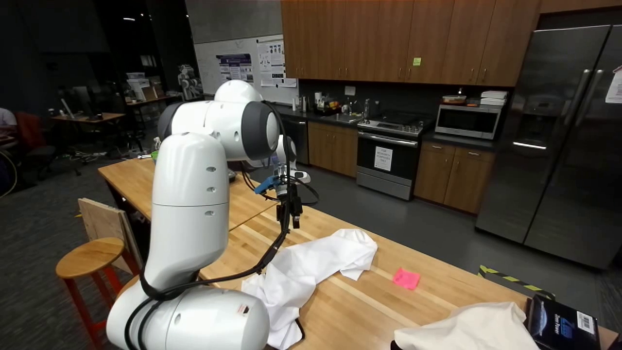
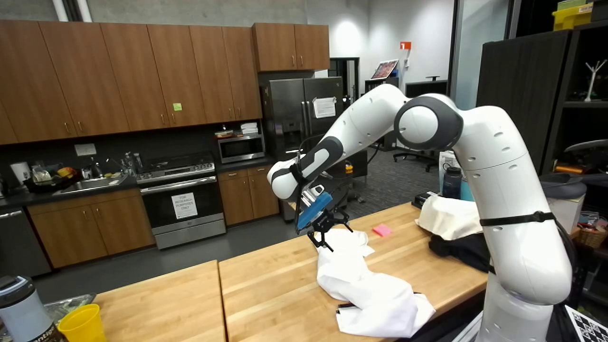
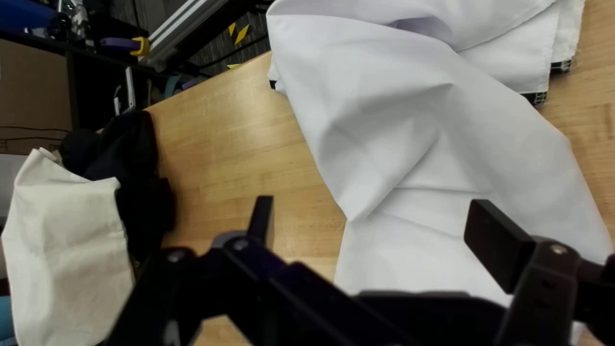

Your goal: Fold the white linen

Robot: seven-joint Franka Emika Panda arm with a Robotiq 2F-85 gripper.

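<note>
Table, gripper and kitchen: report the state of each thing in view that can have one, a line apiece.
Gripper: open, holding nothing.
White linen: rumpled, partly doubled over, not neatly folded.
Cream-coloured cloth: loosely heaped.
Black fabric: bunched.
Pink item: lying loose, apart from the linen.
Yellow cup: upright.
Tumbler: upright, lid on.
Oven door: closed.
Microwave door: closed.
Refrigerator doors: closed.
Overhead cabinets: closed.

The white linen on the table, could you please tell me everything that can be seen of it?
The white linen is a bright, plain cloth, soft-looking and unevenly bunched into a long, creased strip lying on the wooden table. In the wrist view, layers overlap and black edging shows in places. The open gripper is above it, apparently not touching.
</note>
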